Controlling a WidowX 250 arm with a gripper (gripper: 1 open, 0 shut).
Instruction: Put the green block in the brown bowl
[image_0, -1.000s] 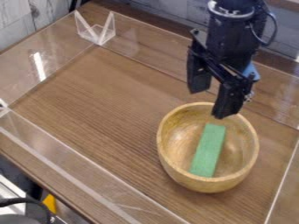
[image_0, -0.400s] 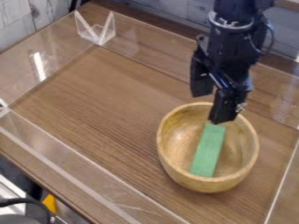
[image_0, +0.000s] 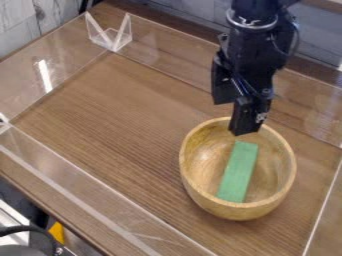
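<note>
Camera view: no readable writing; tool (image_0: 238, 112) released above brown bowl (image_0: 201, 195) holding green block (image_0: 239, 171).

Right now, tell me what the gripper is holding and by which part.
Nothing is held. The gripper hangs open above the far rim of the brown bowl, and the green block lies free inside the bowl, leaning against its wall.

A wood-grain table (image_0: 120, 110) filled the view, fenced by clear acrylic walls (image_0: 80, 205) that caught pale glare. A clear plastic stand (image_0: 108, 31) stood near its far-left corner.
</note>
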